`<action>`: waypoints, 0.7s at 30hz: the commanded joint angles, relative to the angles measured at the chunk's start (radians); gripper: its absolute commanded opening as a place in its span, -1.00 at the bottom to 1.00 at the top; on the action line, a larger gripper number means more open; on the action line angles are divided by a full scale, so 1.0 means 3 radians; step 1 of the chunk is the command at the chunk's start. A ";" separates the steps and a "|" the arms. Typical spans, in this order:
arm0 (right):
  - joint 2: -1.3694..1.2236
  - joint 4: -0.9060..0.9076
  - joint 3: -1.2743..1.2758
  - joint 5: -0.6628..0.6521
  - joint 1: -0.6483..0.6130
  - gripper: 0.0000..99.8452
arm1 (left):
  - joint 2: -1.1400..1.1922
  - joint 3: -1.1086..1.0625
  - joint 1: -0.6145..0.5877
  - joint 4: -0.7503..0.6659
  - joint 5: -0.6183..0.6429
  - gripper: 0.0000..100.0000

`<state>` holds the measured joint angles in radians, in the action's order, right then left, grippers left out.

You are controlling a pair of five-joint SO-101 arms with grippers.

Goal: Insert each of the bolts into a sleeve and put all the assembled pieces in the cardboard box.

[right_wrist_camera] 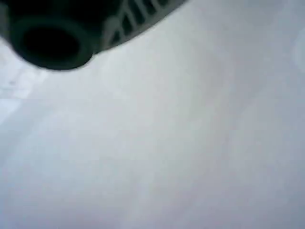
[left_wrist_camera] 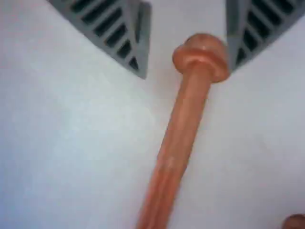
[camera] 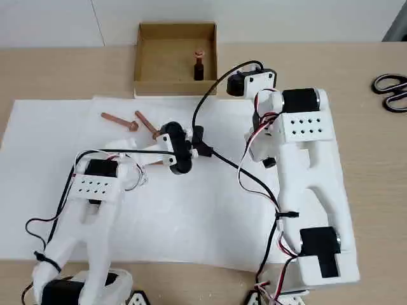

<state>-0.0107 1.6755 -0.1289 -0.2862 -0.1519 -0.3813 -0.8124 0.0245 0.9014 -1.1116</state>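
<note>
The left gripper (left_wrist_camera: 186, 43) is spread around the head of a bolt (left_wrist_camera: 183, 138) — unclamped. A sleeve (right_wrist_camera: 47, 45) is grasped by the right gripper (right_wrist_camera: 66, 28); one assembled piece (camera: 198, 65) is seen in the box (camera: 145, 57).

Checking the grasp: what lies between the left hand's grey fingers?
The round head of an orange plastic bolt, seen in the left wrist view.
</note>
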 commanded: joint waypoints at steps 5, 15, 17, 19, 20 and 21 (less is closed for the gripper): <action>0.0222 0.0018 -0.0148 0.0031 0.0028 -0.99 | -0.0041 0.0166 -0.0010 0.0036 0.0378 -0.78; 0.0222 0.0013 -0.0148 0.0031 0.0079 -0.99 | -0.0041 0.1532 -0.0343 0.0926 0.1826 -0.78; 0.0222 0.0013 -0.0148 0.0031 0.0161 -0.99 | -0.0041 0.1803 -0.0394 0.1304 0.1984 -0.78; 0.0222 0.0013 -0.0148 0.0036 0.0253 -0.99 | -0.0026 0.2084 -0.0450 0.1683 0.2076 -0.78; 0.0222 0.0013 -0.0148 0.0036 0.0294 -0.99 | -0.0020 0.2227 -0.0465 0.1841 0.2112 -0.78; 0.0222 0.0013 -0.0148 0.0041 0.0330 -0.99 | -0.0020 0.2371 -0.0465 0.2000 0.2174 -0.78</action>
<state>-0.0107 1.6755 -0.1289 -0.2862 -0.0859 -0.3813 -0.2401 -0.1059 1.3694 -0.5056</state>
